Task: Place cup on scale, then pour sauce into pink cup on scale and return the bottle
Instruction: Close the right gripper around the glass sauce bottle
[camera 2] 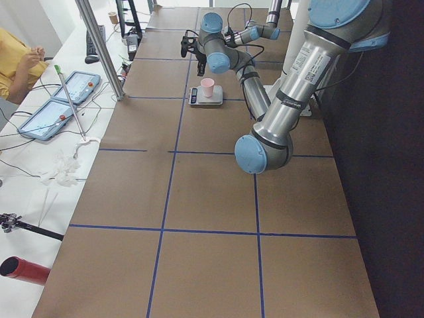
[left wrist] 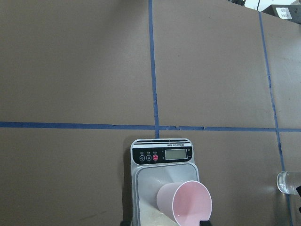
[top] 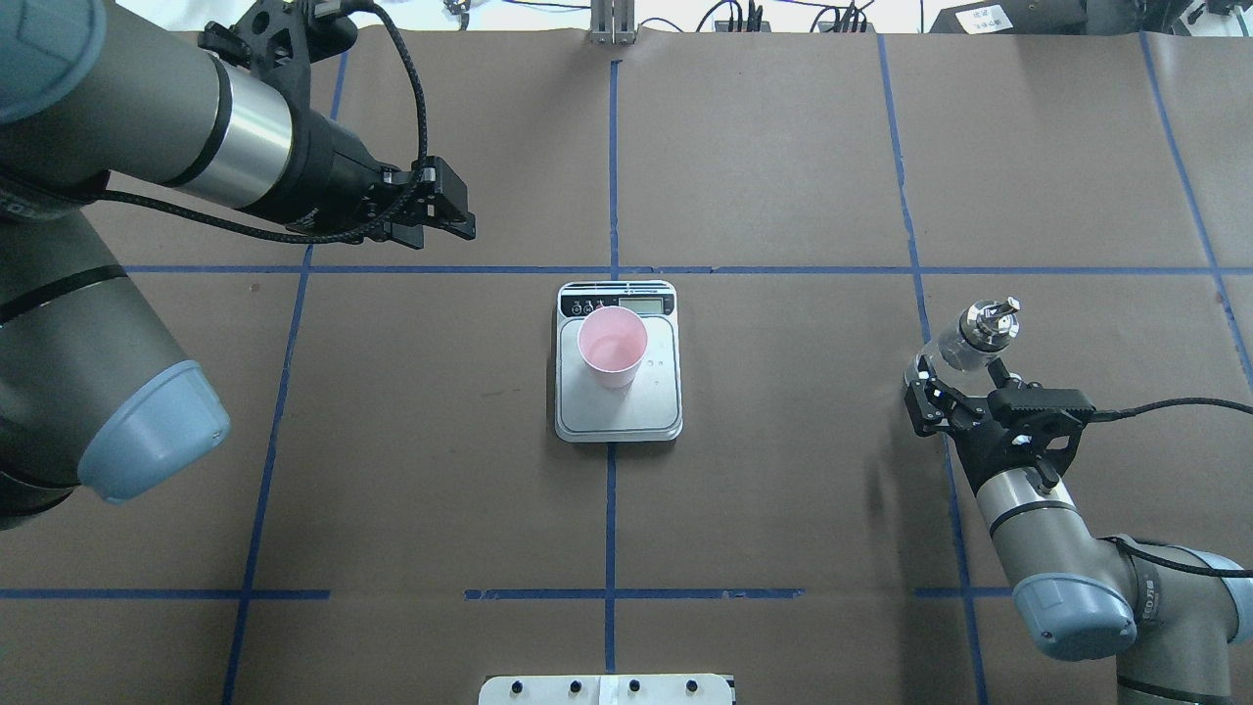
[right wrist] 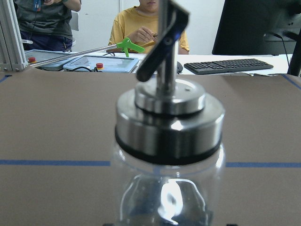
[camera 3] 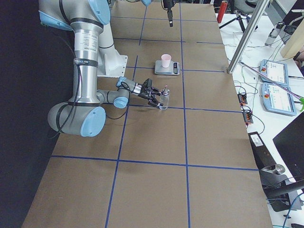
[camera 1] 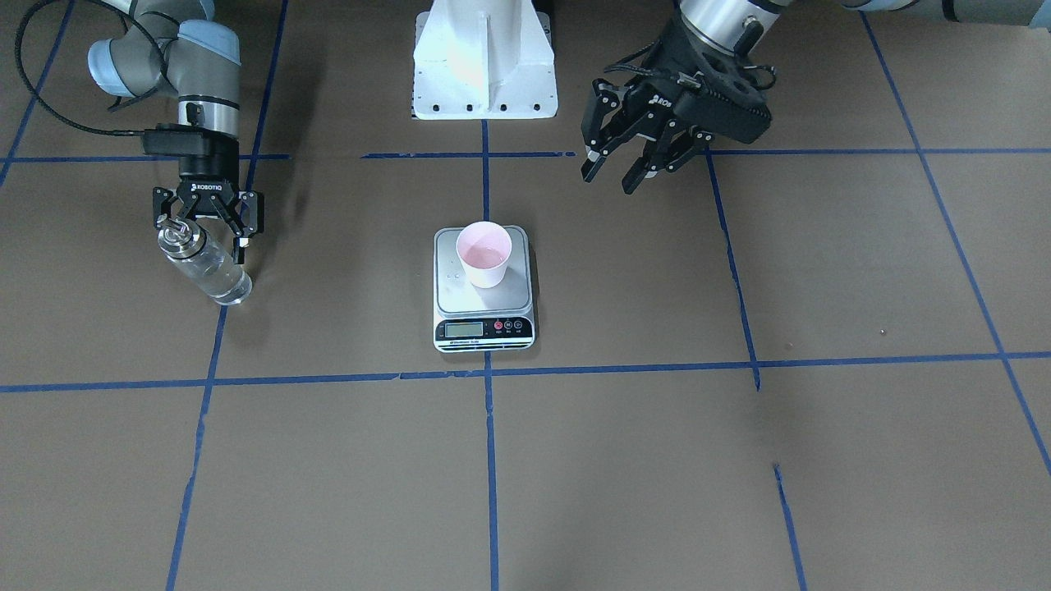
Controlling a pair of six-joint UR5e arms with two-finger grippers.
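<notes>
**Pink cup on scale, bottle off to the right**

Overhead view, left to right.

Left jaws: part open, empty, above the brown worktop. They are left of the scale and further from the robot, well apart from it.

Centre: scale sits square on a blue tape line, display end away from the robot. Cup is upright on the platform, toward the display end, inside the platform edges. A little clear sauce in its bottom.

Right: bottle upright, metal cap and spout up, well apart from the scale. Right jaws sit either side of its glass body, below the cap. Can't tell whether they pinch it or stand just clear, nor whether its base touches the worktop.
</notes>
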